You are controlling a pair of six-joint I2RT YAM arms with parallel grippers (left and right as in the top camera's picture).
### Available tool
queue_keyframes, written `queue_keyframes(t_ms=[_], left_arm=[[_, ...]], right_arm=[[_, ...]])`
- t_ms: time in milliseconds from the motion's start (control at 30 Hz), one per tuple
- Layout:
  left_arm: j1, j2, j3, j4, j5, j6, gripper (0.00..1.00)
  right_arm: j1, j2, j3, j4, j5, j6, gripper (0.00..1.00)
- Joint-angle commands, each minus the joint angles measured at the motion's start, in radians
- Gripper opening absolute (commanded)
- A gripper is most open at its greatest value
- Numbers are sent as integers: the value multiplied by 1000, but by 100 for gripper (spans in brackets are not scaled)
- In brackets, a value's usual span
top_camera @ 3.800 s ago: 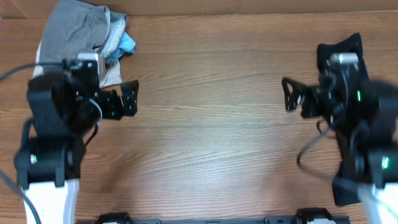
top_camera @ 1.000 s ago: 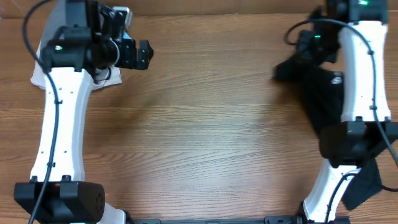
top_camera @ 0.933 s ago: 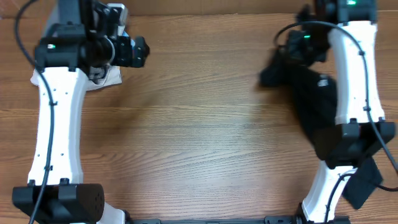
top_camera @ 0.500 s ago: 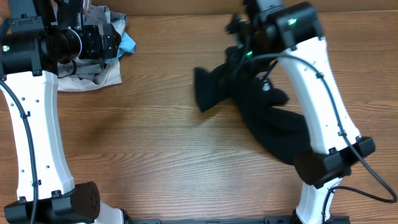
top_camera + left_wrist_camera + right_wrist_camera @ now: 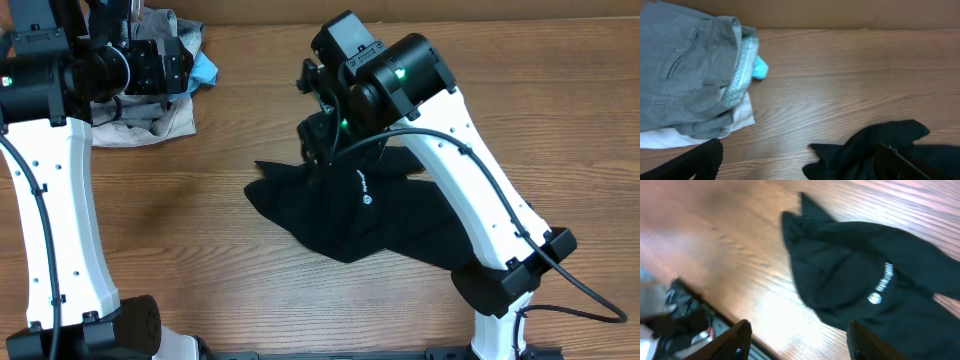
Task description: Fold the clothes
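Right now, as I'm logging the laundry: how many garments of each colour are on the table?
Black garment: 1
Grey garment: 1
White garment: 1
Light-blue garment: 1
Total: 4

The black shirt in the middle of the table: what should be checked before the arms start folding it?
1. The black shirt lies on the table, held by neither arm: ok.
2. Shirt spread flat: not ok, it is bunched and creased.
3. The right gripper open, nothing between its fingers: ok.
4. The left gripper open and empty: ok.
5. The folded pile at the far left lies apart from the shirt: ok.
6. Where the sleeves and hem lie: cannot tell.
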Motion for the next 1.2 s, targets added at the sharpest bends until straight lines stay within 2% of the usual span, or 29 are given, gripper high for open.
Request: queue_keyframes(t_ms=[0,100,233,400,533,667,867,967,1167], left_arm=[[-33,-27,23,-25,111,80,100],[-110,-18,21,-77,121,161,99],[-248,18,13,-150,122,254,99],[-419,101,-26,-159,114,338,100],[-544,223,-26,-150,-5,340,100],[-632,357,-26,-128,-118,348,100],[-714,513,-26,-67,-121,415,100],[-749,554,-26,-61,-123,459,100],[-803,602,-26,-63,-188,463,94]], right_arm=[[-95,-50,27,1,133,76,67],[-227,-71,27,1,141,98,69],[-442,-90,27,1,99,97,82],[-649,-89,21,1,33,63,87],[-761,-87,21,1,32,48,89],[-818,-87,21,1,32,40,90],[-832,-87,21,1,33,15,91],[-832,-87,21,1,33,15,91],[-832,-86,21,1,33,15,91]])
